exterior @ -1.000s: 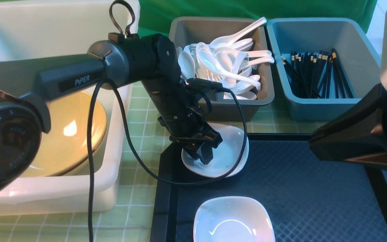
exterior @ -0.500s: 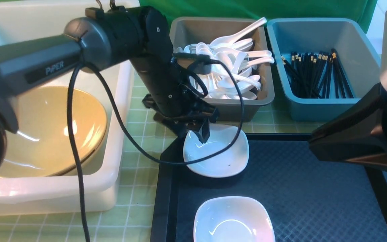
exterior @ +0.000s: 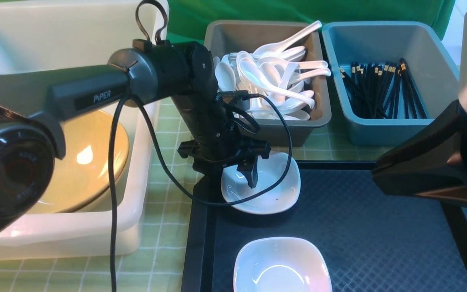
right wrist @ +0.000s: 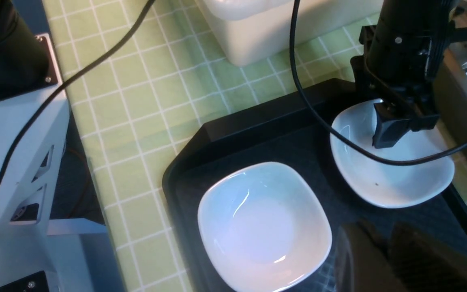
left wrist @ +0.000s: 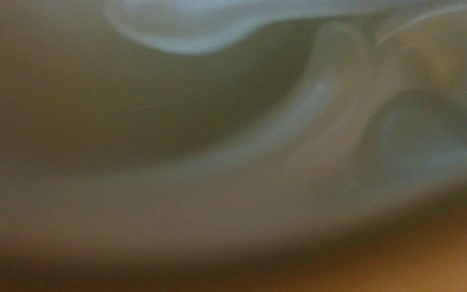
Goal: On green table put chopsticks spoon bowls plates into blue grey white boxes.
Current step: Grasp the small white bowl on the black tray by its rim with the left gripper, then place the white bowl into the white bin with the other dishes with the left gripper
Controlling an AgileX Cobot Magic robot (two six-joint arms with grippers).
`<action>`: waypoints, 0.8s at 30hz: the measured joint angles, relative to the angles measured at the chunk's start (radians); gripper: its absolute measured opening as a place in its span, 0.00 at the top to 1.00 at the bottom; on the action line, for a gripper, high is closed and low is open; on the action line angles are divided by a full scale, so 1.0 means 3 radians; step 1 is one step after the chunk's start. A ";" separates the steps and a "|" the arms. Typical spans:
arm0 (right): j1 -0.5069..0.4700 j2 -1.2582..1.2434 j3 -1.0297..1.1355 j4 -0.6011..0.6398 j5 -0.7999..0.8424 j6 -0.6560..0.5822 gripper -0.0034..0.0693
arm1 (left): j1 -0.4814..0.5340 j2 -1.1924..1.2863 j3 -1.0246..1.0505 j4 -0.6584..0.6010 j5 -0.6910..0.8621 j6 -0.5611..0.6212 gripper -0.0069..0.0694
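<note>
Your green table (exterior: pixel 164 243) runs under everything, with the white box (exterior: pixel 128 219) at 9-10 o'clock and the black tray (exterior: pixel 359 227) around 4-5. Grey box (exterior: pixel 282 132) is at 12-1, blue box (exterior: pixel 391 132) at 2. You've got tan bowls (exterior: pixel 91 178) in the white one, and the plates (exterior: pixel 278 255) on the tray toward 5-6. Left end effector (exterior: pixel 228 175) has a fingertip over the far plate, can't tell if it's gripping; right end effector (right wrist: pixel 383 251) looks narrow but blurry. Spoons (exterior: pixel 266 81) in grey, chopsticks (exterior: pixel 379 89) in blue.
</note>
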 joint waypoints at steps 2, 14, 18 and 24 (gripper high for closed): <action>0.0000 0.0000 0.0000 0.0000 0.0000 -0.0004 0.79 | 0.0000 0.0000 0.0000 -0.0010 0.0003 0.0063 0.50; 0.0000 0.0000 0.0000 -0.0001 0.0003 -0.0014 0.77 | 0.0000 -0.0162 -0.0025 -0.0275 0.0238 0.0631 0.89; 0.0000 0.0000 0.0000 -0.0001 0.0003 -0.0014 0.77 | 0.0028 -0.0513 -0.0025 -0.0366 0.0454 0.0802 0.89; 0.0000 0.0000 0.0003 0.0114 -0.0059 -0.0202 0.77 | 0.0407 -0.1028 -0.0025 -0.0643 0.0663 0.0945 0.89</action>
